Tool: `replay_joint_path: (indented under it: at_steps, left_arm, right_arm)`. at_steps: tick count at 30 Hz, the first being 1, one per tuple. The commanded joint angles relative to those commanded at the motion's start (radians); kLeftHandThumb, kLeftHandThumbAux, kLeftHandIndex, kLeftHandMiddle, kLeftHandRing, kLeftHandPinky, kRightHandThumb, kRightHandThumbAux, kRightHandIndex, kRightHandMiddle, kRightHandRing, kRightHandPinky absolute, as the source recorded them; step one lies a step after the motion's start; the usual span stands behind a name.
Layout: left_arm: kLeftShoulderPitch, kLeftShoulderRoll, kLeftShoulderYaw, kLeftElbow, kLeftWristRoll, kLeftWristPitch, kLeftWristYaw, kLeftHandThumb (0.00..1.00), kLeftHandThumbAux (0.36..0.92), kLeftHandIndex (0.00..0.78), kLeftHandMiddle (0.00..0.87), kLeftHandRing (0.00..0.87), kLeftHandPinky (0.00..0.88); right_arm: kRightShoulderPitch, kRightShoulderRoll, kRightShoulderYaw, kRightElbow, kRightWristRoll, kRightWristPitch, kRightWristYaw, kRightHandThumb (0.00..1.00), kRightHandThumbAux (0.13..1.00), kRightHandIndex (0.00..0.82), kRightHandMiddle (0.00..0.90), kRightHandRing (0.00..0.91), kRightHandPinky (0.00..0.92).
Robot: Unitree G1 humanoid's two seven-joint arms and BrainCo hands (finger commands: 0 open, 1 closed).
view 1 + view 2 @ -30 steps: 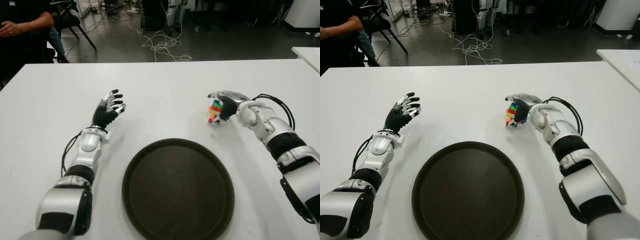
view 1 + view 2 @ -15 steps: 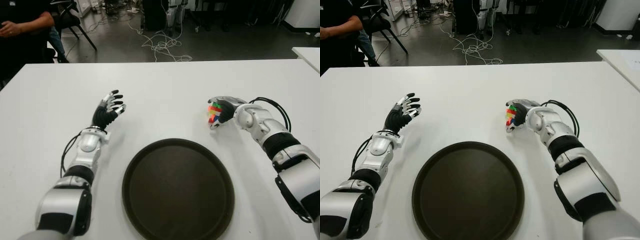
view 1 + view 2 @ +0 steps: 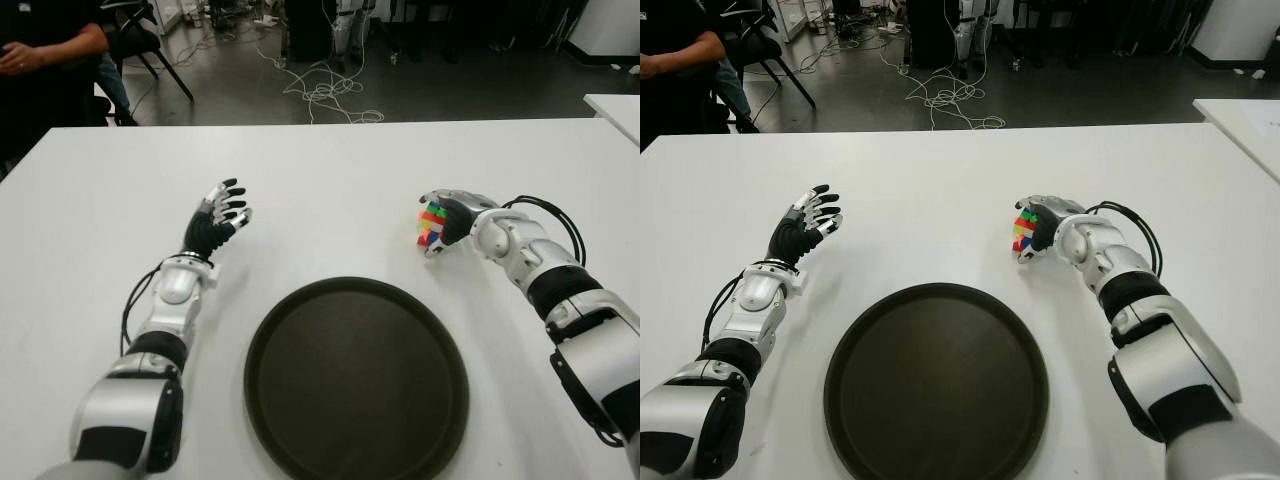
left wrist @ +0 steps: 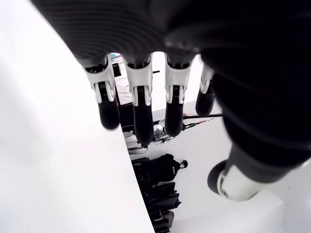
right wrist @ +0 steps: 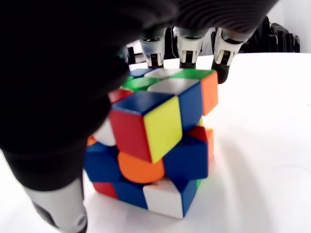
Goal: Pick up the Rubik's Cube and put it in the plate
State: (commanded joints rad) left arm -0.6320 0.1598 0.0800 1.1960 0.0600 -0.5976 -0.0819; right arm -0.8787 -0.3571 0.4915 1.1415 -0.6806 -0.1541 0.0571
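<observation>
A white table (image 3: pixel 330 170) fills the scene, seen from above by the robot's head camera. At the far left, beyond the table, a seated person (image 3: pixel 45 60) in dark clothes is partly in view. On the left of the table, the left hand (image 3: pixel 215 220) is raised with its fingers spread apart, holding nothing. In the near middle sits a round, dark plate (image 3: pixel 356 380), with nothing in it. To the right and a little farther off than the plate's far rim, the right hand (image 3: pixel 452 215) is wrapped around the Rubik's Cube (image 3: pixel 431 224). The right wrist view shows its fingers (image 5: pixel 188 47) curled over the cube's top and far side, with the thumb on the near side, so the hand is clamped on the cube. The cube's layers are twisted out of line. Whether it touches the table, I cannot tell. Cables (image 3: pixel 320 90) lie on the dark floor beyond the table.
</observation>
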Motion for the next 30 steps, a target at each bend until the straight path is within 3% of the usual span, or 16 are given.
replay_joint_path:
  at_steps: [14,30]
  left_arm:
    - [0.002,0.001,-0.001,-0.001,0.002,-0.009,0.002,0.173,0.715,0.108,0.195,0.195,0.199]
    - [0.002,0.003,-0.004,-0.002,0.005,-0.008,0.001,0.157,0.679,0.111,0.195,0.200,0.202]
  right_arm:
    - [0.010,0.005,-0.016,0.003,0.007,-0.004,-0.071,0.000,0.771,0.002,0.000,0.000,0.037]
    - [0.004,0.001,-0.008,0.017,-0.006,-0.005,-0.119,0.000,0.787,0.053,0.071,0.084,0.078]
